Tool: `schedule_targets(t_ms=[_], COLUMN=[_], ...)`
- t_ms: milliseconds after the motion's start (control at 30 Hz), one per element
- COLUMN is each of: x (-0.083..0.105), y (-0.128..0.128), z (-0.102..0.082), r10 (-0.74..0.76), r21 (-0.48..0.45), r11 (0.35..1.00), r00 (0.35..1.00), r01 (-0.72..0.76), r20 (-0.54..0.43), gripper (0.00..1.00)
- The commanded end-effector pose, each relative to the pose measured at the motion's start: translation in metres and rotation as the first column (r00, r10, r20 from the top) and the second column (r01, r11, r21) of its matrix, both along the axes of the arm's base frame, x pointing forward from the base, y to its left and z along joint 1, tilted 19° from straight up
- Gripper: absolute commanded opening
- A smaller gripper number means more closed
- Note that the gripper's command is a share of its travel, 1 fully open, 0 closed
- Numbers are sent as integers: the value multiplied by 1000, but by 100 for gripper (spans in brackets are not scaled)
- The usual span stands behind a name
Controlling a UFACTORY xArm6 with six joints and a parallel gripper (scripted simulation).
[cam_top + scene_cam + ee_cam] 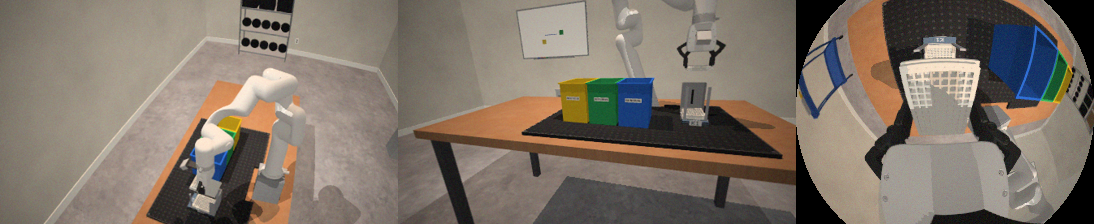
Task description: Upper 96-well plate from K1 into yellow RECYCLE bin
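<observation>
My gripper [699, 64] hangs high above the stack rack K1 [695, 105] at the right of the black mat. It is shut on the upper 96-well plate [699, 68], a flat white plate held level between the fingers. In the wrist view the plate [941, 92] fills the space between the fingers, with the rack [939, 46] straight below. The lower plate [694, 113] sits at the rack's base. The yellow bin [574, 100] stands at the left end of the bin row, farthest from the gripper; it also shows in the top view [229, 122].
The green bin [603, 101] and the blue bin [635, 102] stand side by side between the yellow bin and the rack, all upright. The blue bin [1018, 63] is nearest the gripper. The arm's base [270, 188] stands beside the mat.
</observation>
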State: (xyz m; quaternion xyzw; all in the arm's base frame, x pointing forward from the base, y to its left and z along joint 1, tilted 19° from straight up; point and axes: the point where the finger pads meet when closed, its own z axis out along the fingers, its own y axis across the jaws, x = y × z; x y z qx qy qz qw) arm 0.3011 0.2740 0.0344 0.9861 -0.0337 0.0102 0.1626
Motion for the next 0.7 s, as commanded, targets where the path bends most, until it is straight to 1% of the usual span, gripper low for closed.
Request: schedule_targets(t_ms=[0, 100, 433, 667], x=[1, 1, 1, 1], y=[4, 4, 10, 10], z=[8, 10, 26, 26], r10=[0, 0, 0, 0], r21=[3, 3, 3, 3], r11=[1000, 1000, 1000, 1000], r00=[1000, 1000, 1000, 1000], r01=[0, 0, 0, 0], r20=[3, 3, 3, 3], gripper=[0, 0, 0, 0])
